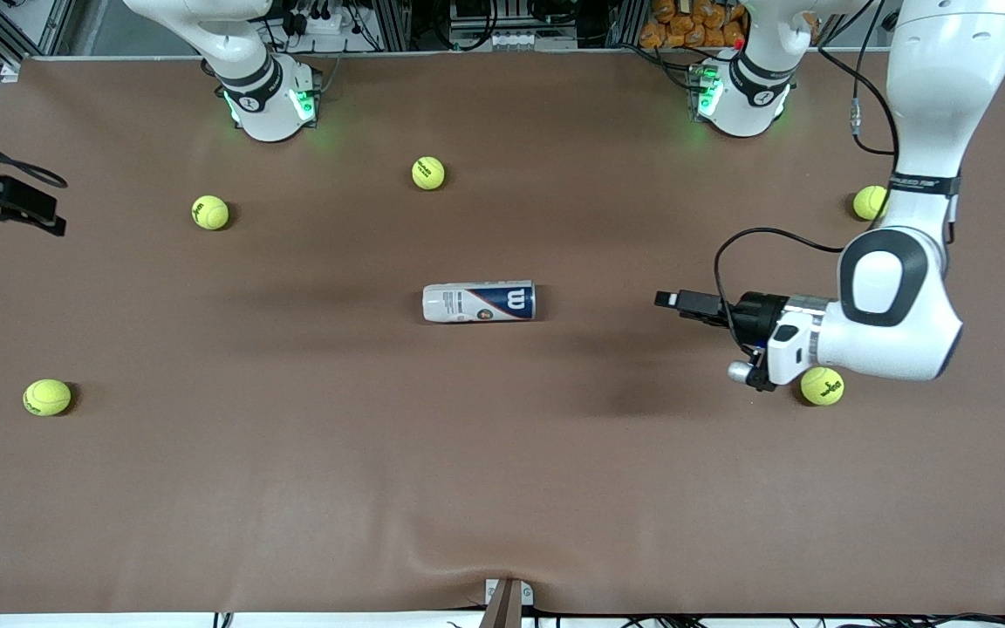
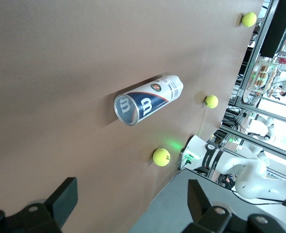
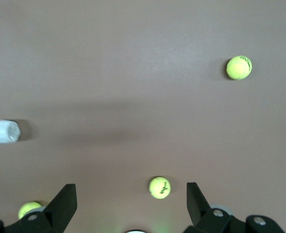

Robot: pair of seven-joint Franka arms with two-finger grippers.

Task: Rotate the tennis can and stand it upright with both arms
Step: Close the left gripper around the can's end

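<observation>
Blue end of the lying tennis can [image 2: 148, 99] in front and left wrist views; left tool [image 2: 131, 204], right tool [image 3: 132, 204] released.

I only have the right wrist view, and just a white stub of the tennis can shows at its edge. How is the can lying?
Observer: The tennis can lies on its side mid-table, dark-blue end toward the left arm's end.
Operator: Where is the left gripper?
Observer: The left gripper is over bare table, in line with that dark-blue end, apart from it.
Operator: And my right gripper?
Observer: The right gripper hangs over the table's edge at the right arm's end.
</observation>
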